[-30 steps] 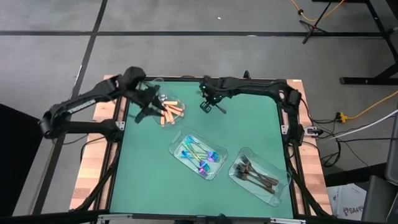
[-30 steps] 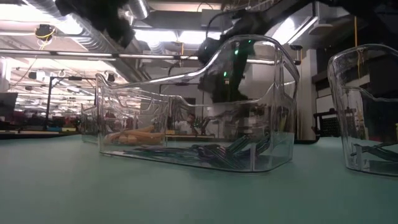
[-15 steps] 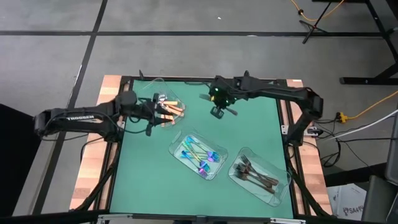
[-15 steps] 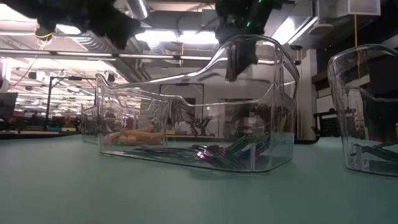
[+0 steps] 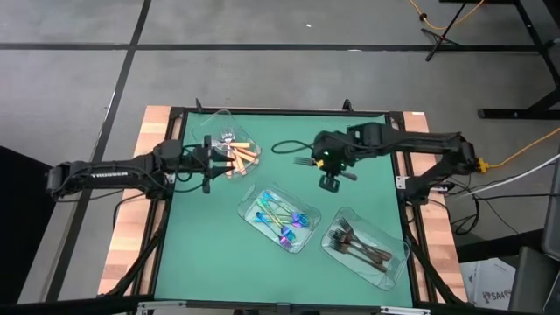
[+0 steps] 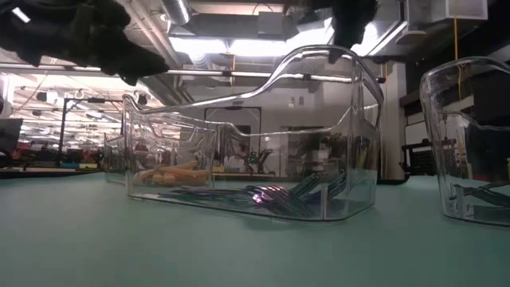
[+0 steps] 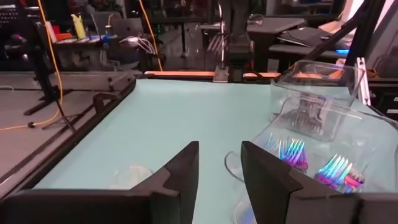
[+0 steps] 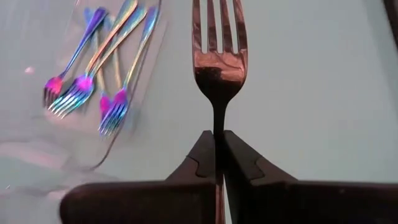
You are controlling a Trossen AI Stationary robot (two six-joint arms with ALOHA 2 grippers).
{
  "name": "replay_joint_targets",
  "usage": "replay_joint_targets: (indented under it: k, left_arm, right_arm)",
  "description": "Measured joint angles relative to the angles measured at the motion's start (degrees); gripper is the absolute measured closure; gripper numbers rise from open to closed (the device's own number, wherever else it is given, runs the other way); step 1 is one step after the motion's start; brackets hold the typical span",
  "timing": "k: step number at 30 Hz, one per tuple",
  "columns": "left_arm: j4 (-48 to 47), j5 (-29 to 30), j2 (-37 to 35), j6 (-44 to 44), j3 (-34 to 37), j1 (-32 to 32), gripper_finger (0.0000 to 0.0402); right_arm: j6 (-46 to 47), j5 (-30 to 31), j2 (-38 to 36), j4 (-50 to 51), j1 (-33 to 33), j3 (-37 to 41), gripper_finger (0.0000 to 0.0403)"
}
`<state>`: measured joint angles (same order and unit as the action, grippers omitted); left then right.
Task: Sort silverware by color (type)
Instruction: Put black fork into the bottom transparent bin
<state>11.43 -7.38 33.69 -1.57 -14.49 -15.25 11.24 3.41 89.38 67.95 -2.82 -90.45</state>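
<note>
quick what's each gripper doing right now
Left gripper: open, empty, beside the tray of orange-handled utensils.
Right gripper: shut on a dark fork.

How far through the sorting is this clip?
Nearly done: orange-handled pieces, iridescent forks and dark forks each lie in their own clear tray. The right claw is shut on one dark fork, not yet dropped in. The left claw is open and empty.
</note>
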Motion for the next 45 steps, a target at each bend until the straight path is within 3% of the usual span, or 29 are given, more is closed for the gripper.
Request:
replay_joint_targets:
  k: [18, 30, 45]
  left_arm:
    - [-0.15, 2.32, -17.96, 1.12, 8.85, 0.0, 0.0288]
    - [-0.5, 2.4, -26.49, 3.72, 14.08, 0.0, 0.0288]
    - [-1.79, 5.82, -27.03, 2.56, 14.06, 0.0, 0.0288]
  right_arm:
    - [11.23, -1.43, -4.5, 6.15, 16.48, 0.84, 0.0402]
    - [29.48, 0.01, -10.99, -0.8, 28.12, 15.08, 0.0402]
    - [55.34, 5.09, -12.74, -15.4, 48.98, 29.57, 0.0402]
